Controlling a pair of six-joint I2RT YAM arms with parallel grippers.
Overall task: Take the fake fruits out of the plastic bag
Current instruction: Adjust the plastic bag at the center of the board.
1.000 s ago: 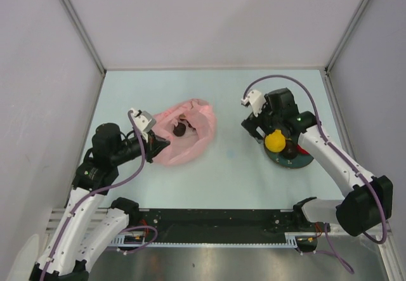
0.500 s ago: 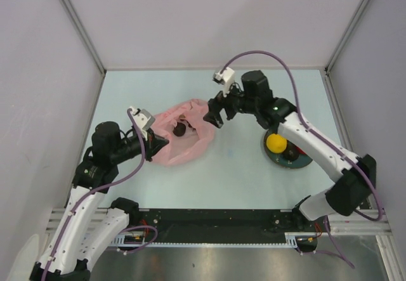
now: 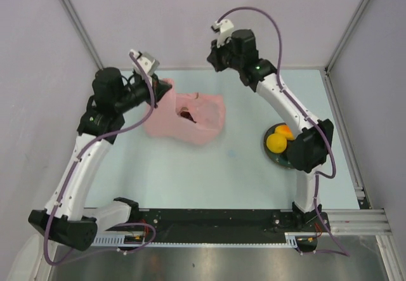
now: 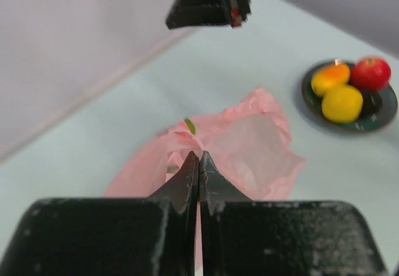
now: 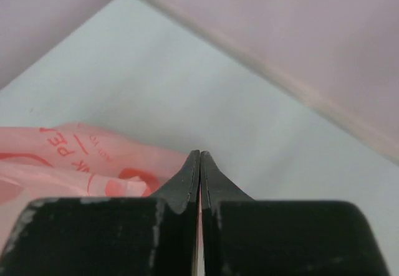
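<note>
At the counter's (image 3: 241, 167) left-centre the plastic bag (image 3: 190, 119) lies crumpled, its left edge rising to the left fingers (image 4: 199, 167). These are pressed fully together, pinching the pink film. A dark fruit (image 3: 184, 113) shows in the bag's mouth. The right fingers (image 5: 199, 164) are likewise fully closed, raised above the bag's far side and apart from it, with nothing visibly held. On the dark plate (image 4: 381, 109), well right of the bag, sit a yellow fruit (image 4: 341, 103), an orange fruit (image 4: 330, 76) and a red apple (image 4: 371, 73).
</note>
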